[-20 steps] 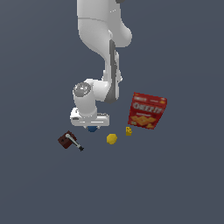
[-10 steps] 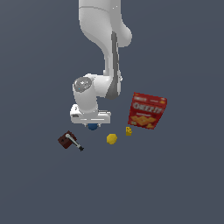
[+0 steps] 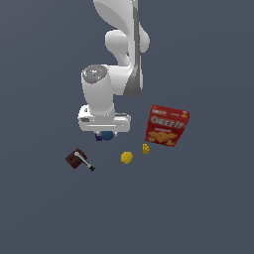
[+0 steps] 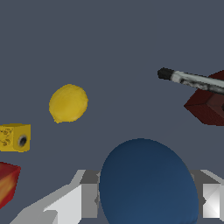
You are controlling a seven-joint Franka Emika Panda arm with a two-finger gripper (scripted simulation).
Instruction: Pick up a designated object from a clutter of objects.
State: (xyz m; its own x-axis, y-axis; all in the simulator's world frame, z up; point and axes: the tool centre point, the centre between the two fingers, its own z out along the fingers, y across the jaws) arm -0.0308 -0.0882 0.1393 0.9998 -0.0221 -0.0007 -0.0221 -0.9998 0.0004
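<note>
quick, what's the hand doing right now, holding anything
Hand: closed on the blue ball, a finger on each side of it; in the exterior view the ball sits just under the hand.

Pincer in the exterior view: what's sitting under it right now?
The blue ball shows just below the pincer, with a purple block peeking out beside it. The wrist view shows the ball between the fingers; contact can't be confirmed.

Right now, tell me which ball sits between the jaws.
The blue ball, flanked by both jaws. The yellow lemon lies apart on the floor.
</note>
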